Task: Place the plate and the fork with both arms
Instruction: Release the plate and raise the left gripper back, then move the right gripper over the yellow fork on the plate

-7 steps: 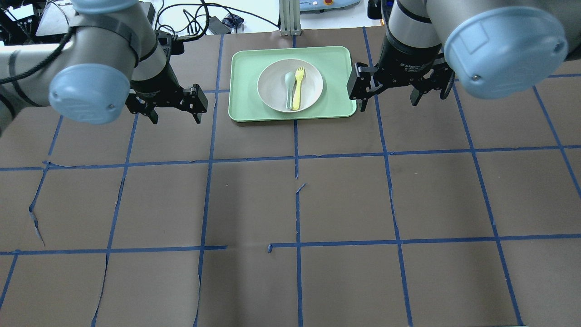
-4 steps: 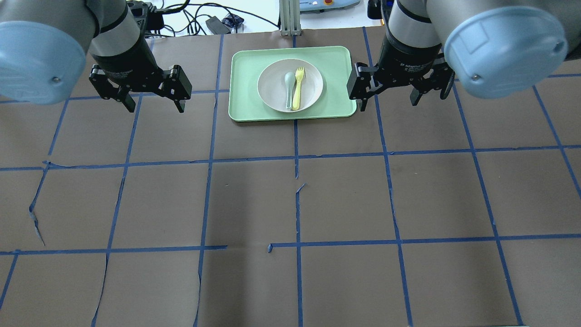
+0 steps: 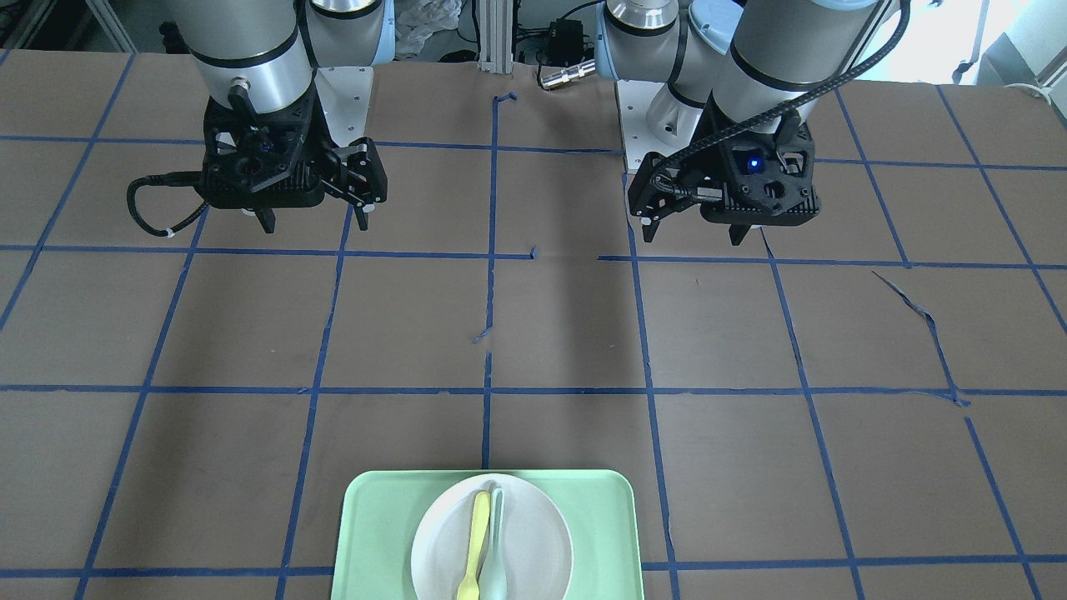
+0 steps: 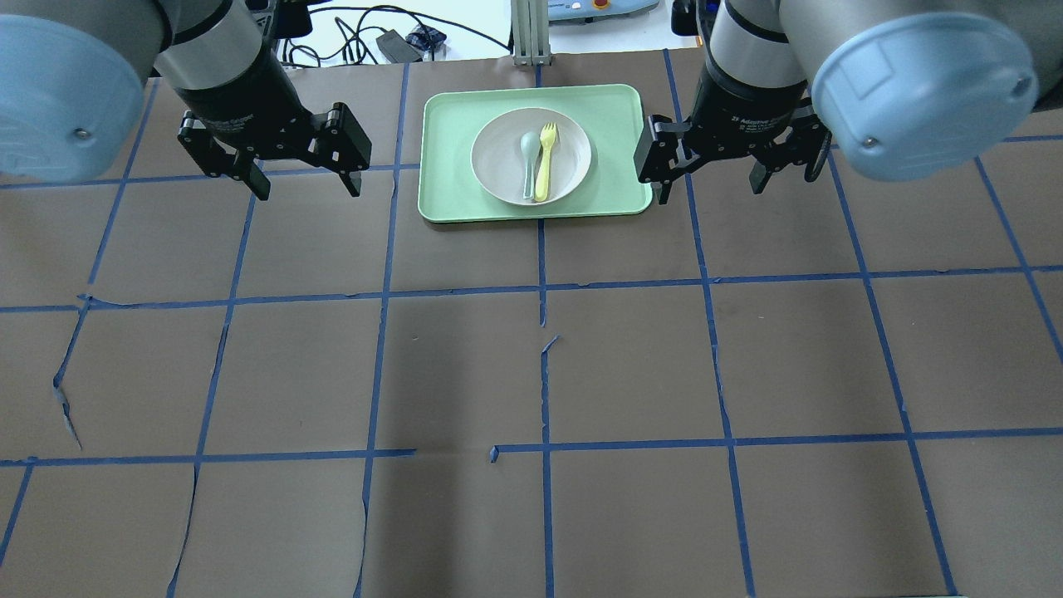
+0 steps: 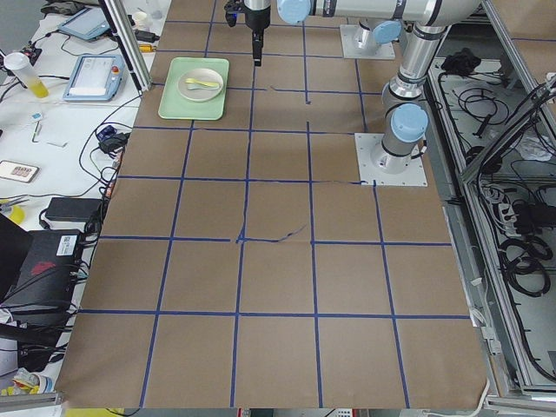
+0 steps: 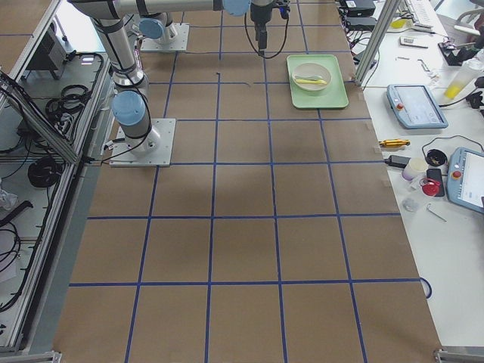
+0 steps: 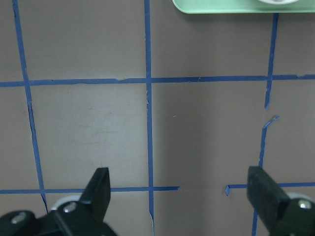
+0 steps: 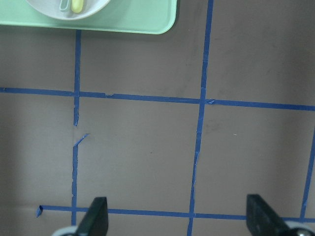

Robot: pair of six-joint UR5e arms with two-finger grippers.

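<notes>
The off-white plate (image 4: pixel 573 154) sits in the mint-green tray (image 4: pixel 448 149) at the far middle of the table. The pale-yellow fork (image 4: pixel 545 162) lies in the plate beside a grey-green spoon (image 4: pixel 529 162). My left gripper (image 4: pixel 307 193) is open and empty, left of the tray and above the table. My right gripper (image 4: pixel 711 194) is open and empty just off the tray's right edge. In the front-facing view the plate (image 3: pixel 533 533), the fork (image 3: pixel 475 542), my left gripper (image 3: pixel 693 239) and my right gripper (image 3: pixel 315 227) all show. The right wrist view shows the plate's edge (image 8: pixel 49 10).
The table is brown paper with a blue tape grid, torn in places (image 4: pixel 66 407). Cables and devices lie beyond the far edge (image 4: pixel 374 33). The tray's near edge shows at the top of the left wrist view (image 7: pixel 221 6).
My left arm has swung its elbow out to the left; its gripper shifted left, then back a little right and further away, still open. The right arm, plate and fork have not moved.
</notes>
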